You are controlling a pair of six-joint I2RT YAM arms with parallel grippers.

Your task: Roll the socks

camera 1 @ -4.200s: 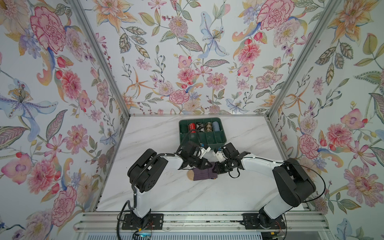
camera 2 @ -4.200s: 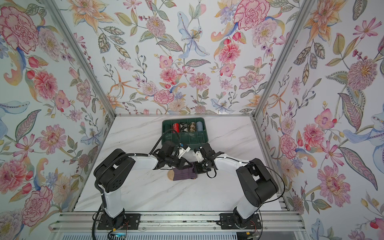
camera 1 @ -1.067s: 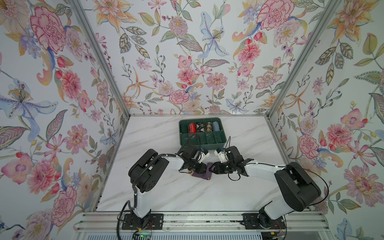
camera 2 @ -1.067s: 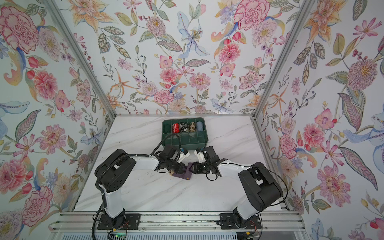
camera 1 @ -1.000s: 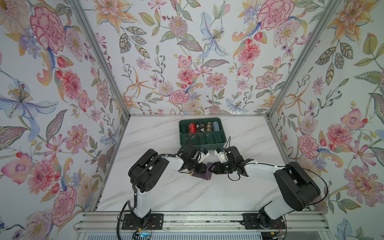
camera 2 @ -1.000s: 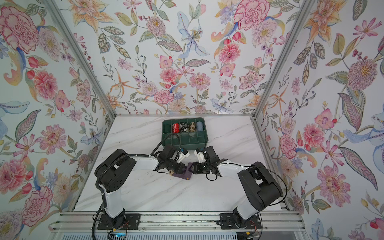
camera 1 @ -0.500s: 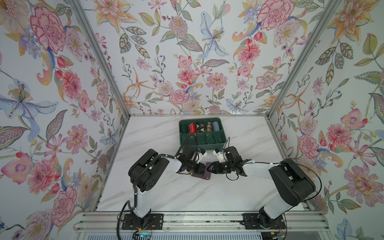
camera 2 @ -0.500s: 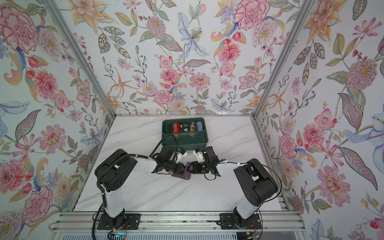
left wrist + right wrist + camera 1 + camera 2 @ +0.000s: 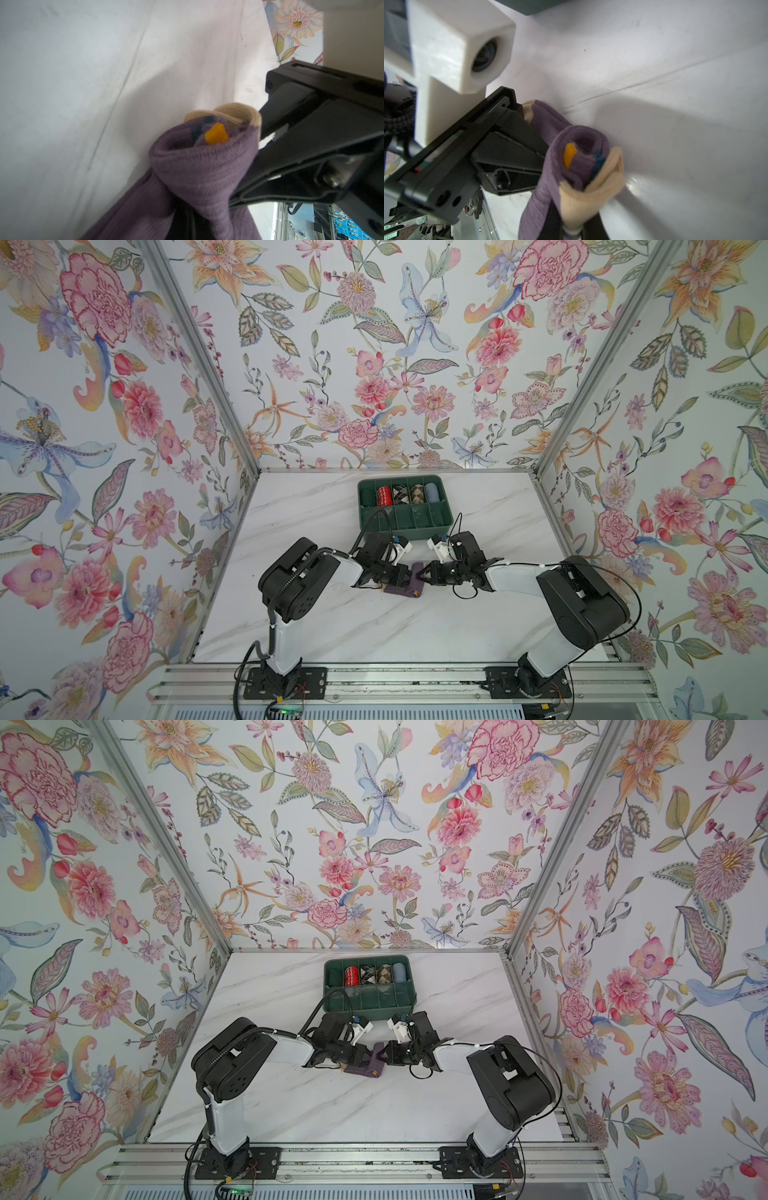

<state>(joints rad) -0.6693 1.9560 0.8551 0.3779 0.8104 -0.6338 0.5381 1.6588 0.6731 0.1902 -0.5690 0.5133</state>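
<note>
The socks (image 9: 402,588) are a dusty-purple bundle, partly rolled, lying on the marble table just in front of the green tray in both top views (image 9: 362,1066). My left gripper (image 9: 406,575) comes in from the left and is shut on the purple fabric; its jaws are buried in the cloth (image 9: 188,223). From the right, my right gripper (image 9: 420,575) is shut on the tan end of the socks (image 9: 579,199). The rolled end shows an orange patch and navy marks in the left wrist view (image 9: 216,136). The two grippers almost meet over the bundle.
A green divided tray (image 9: 405,519) stands just behind the grippers, holding a red patterned roll (image 9: 384,495), two checked rolls and a light-blue roll (image 9: 432,491). Flowered walls close in the table on three sides. A metal rail (image 9: 395,682) runs along the front.
My right gripper has shut on the socks' tan end. Both grippers are still close together and the socks are bunched into a tighter, shorter bundle between them.
</note>
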